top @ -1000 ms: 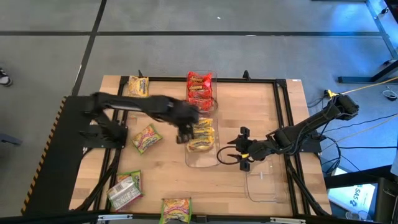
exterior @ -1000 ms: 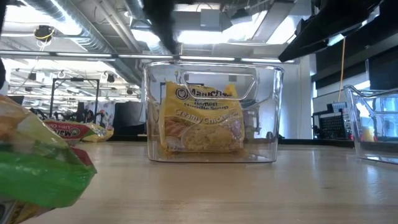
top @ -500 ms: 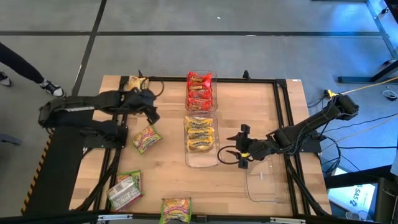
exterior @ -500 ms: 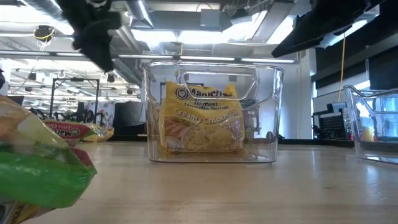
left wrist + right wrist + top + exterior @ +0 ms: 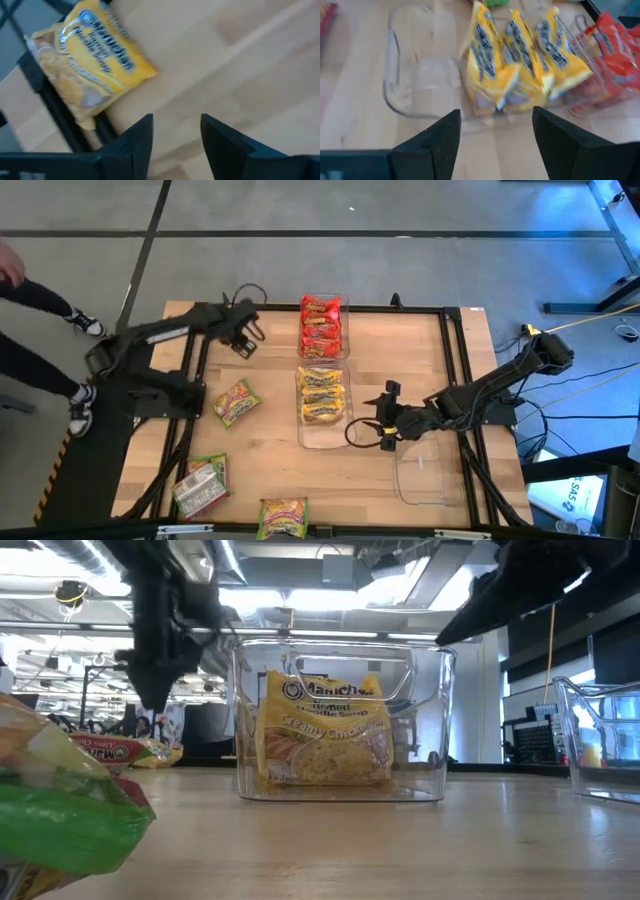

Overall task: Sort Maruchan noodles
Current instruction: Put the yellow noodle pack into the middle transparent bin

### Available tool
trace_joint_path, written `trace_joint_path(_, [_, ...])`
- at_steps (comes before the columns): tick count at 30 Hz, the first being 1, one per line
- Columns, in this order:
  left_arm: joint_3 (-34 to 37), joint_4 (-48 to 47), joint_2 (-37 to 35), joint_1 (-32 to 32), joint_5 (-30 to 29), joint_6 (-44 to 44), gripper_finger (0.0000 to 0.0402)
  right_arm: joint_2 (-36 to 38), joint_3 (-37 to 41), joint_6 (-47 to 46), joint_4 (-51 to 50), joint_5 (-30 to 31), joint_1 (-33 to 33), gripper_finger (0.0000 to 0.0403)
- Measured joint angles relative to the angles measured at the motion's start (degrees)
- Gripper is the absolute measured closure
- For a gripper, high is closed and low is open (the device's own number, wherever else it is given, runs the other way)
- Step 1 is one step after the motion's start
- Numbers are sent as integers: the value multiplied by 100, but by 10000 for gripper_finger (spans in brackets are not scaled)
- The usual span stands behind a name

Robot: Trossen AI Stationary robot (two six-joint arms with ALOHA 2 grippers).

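Your left claw (image 5: 243, 340) has swung from the middle bin (image 5: 300, 430), now holding three yellow packets (image 5: 322, 395), to the counter's far-left corner; it hangs parted and empty over the loose yellow packet (image 5: 87, 60); right claw (image 5: 372, 432) waits, parted, beside that bin.

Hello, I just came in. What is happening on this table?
Two robot arms are sorting noodle packets into clear bins. The red packets fill one bin and three yellow packets stand in the next; a third bin holds nothing. The left gripper hovers, open and holding nothing, at the far left corner above a loose yellow packet. The right gripper waits open beside the yellow bin. Green packets lie loose on the table.
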State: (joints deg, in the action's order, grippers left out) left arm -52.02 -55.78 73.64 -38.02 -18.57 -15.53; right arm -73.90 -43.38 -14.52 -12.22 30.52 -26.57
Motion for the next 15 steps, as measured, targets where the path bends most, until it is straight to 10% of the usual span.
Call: trace_joint_path(15, [-1280, 112, 2512, -1906, -1941, 1016, 367, -139, -2, -20, 54, -2, 0, 182])
